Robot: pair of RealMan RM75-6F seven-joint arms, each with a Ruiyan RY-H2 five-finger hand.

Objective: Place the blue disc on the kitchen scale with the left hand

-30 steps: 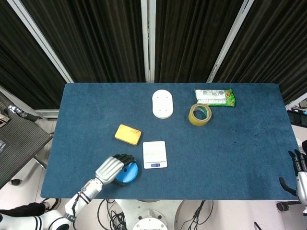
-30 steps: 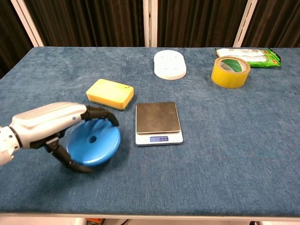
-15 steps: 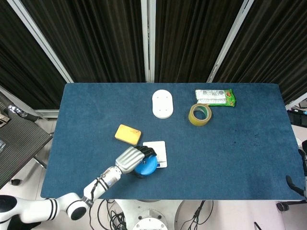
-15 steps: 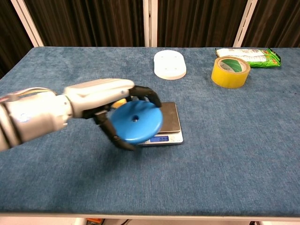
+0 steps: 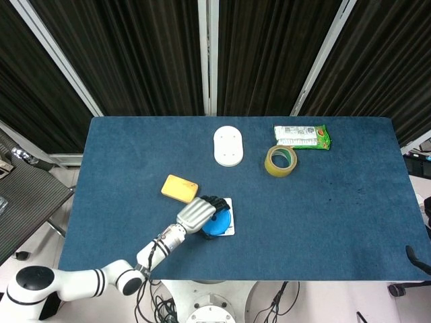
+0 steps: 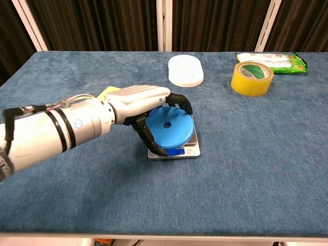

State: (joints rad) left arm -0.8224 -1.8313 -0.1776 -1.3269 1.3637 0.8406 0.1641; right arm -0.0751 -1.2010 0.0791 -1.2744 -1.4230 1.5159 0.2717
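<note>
Left hand [image 6: 146,105] reaches in from the left across the tabletop [image 6: 256,154], fingers curled around the blue disc [image 6: 170,126], thumb under the near-left edge, dark fingertips [image 6: 180,101] hooked over the far rim. The disc is clamped in that hand.

Blue disc sits directly over the kitchen scale [image 6: 174,151]; in the head view the disc [image 5: 217,223] covers most of the platform, only the white corners of the scale [image 5: 229,202] showing. In the chest view the disc looks tilted, the left side raised toward the palm, the right side low on the platform. Whether it touches the platform cannot be told for sure.

Key relation: disc is already above its target, with the hand on the disc's left and far side. Judged need: level it, set it down, then open the fingers and draw back to the left without dragging it off centre.

Yellow sponge [image 5: 179,188] lies just beside the hand's far-left side, mostly hidden in the chest view.

Right hand: not seen in either view.
</note>
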